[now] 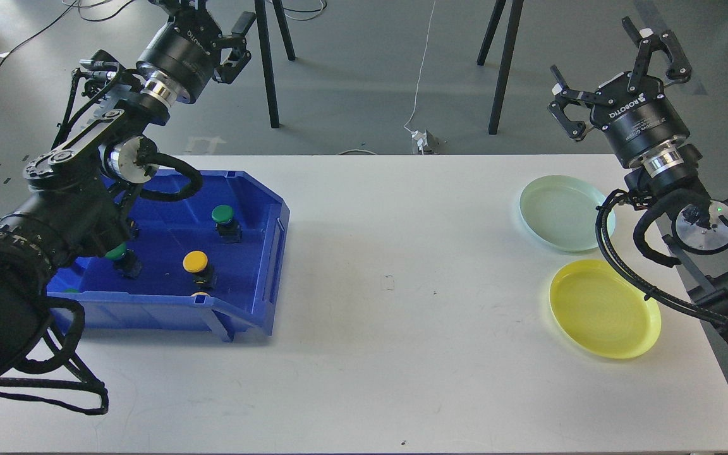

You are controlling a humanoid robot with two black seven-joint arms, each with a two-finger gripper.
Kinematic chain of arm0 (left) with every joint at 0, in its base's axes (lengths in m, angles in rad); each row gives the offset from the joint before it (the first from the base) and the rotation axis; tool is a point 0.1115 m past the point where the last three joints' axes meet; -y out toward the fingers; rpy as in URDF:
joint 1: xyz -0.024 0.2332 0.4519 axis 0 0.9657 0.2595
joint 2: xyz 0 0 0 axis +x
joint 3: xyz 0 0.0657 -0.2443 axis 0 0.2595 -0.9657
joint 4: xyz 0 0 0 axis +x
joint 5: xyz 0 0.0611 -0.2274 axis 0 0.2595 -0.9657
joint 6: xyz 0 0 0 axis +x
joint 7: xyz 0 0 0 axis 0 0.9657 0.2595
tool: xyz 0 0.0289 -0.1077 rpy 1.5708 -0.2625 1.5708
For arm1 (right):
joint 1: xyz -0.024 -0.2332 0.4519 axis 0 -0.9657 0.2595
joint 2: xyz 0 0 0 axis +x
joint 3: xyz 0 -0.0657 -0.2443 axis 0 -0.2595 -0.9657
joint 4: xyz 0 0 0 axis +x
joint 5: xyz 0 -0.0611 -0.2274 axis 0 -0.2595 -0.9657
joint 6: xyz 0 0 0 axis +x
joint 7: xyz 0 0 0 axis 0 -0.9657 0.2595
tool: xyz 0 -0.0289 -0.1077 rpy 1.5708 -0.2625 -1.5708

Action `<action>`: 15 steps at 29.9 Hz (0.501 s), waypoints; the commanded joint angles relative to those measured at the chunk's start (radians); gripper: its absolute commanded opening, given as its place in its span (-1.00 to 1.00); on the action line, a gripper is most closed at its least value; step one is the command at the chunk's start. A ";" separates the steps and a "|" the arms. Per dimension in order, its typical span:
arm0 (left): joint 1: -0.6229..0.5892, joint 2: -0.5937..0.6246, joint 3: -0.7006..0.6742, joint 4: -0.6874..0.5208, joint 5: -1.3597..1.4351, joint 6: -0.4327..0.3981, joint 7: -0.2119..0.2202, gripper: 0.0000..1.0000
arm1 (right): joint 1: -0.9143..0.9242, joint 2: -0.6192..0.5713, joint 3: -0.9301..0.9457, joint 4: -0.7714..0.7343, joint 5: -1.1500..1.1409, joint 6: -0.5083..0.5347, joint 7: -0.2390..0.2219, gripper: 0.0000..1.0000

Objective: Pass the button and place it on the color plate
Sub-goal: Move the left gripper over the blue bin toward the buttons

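A blue bin (263, 253) at the table's left holds a green button (223, 215), a yellow button (196, 261) and a second green button (115, 253) partly hidden by my left arm. A pale green plate (560, 212) and a yellow plate (601, 309) lie empty at the right. My left gripper (228, 28) is raised above the far side of the bin, its top cut off by the frame's edge; its fingers look spread and empty. My right gripper (617, 60) is open and empty, raised beyond the pale green plate.
The white table (389, 303) is bare between the bin and the plates. Black stand legs (269, 69) and a white cable with a plug (424, 139) are on the floor behind the table. More button tops peek at the bin's front wall.
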 commanded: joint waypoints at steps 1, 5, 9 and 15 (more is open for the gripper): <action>0.077 -0.004 -0.090 -0.146 -0.066 0.000 0.000 1.00 | -0.002 -0.001 0.001 0.001 0.000 0.000 0.002 0.99; 0.120 0.019 -0.195 -0.411 -0.060 0.000 0.000 1.00 | -0.008 -0.001 0.003 0.004 0.000 0.000 0.003 0.99; 0.130 0.134 -0.204 -0.720 -0.005 0.000 0.000 1.00 | -0.007 -0.009 0.005 0.005 0.000 0.000 0.003 0.99; -0.042 0.356 0.130 -0.967 0.237 0.180 0.000 1.00 | -0.007 -0.012 0.011 0.007 0.000 0.000 0.005 0.99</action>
